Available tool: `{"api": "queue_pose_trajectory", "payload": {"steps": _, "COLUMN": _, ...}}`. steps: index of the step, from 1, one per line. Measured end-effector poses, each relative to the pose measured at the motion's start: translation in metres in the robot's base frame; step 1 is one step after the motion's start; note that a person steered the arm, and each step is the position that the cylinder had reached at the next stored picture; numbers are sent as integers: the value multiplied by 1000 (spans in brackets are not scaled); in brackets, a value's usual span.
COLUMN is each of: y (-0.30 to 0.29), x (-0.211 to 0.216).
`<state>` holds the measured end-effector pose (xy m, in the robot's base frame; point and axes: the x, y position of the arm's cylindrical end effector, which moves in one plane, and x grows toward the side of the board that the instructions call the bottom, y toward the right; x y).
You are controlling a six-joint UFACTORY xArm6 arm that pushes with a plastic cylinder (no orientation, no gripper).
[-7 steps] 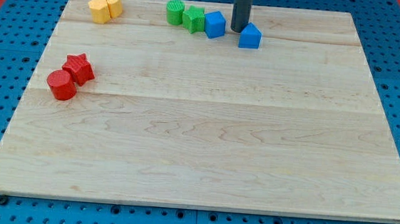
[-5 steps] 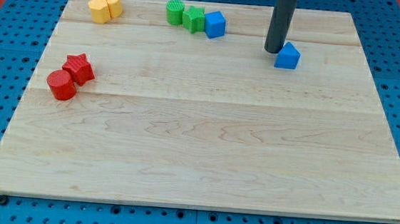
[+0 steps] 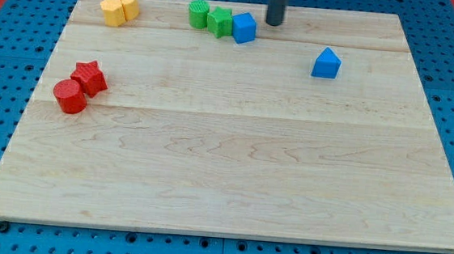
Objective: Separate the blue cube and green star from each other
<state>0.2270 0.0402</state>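
The blue cube (image 3: 244,28) sits near the view's top, touching the green star (image 3: 219,21) on its left. A green cylinder (image 3: 198,13) touches the star's left side, so the three form a row. My tip (image 3: 274,23) is just to the right of the blue cube, a small gap apart from it, near the board's top edge. A second blue block, house-shaped (image 3: 326,63), lies alone to the lower right of my tip.
Two yellow blocks (image 3: 119,8) sit together at the top left. A red star (image 3: 90,77) and a red cylinder (image 3: 69,97) touch at the left side. The wooden board (image 3: 232,168) rests on a blue pegboard.
My tip pushed the house-shaped blue block to the right and down, away from the cube, then left it and moved back up-left to beside the blue cube. The other blocks stayed put.
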Motion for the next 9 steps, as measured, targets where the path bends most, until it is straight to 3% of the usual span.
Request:
{"api": "queue_pose_trajectory", "payload": {"steps": 1, "y": -49, "x": 0}}
{"api": "queue_pose_trajectory", "payload": {"steps": 5, "y": -65, "x": 30}}
{"api": "queue_pose_trajectory", "payload": {"steps": 6, "y": -101, "x": 44}}
{"api": "queue_pose_trajectory", "payload": {"steps": 8, "y": -113, "x": 75}}
{"api": "queue_pose_trajectory", "payload": {"steps": 9, "y": -63, "x": 76}}
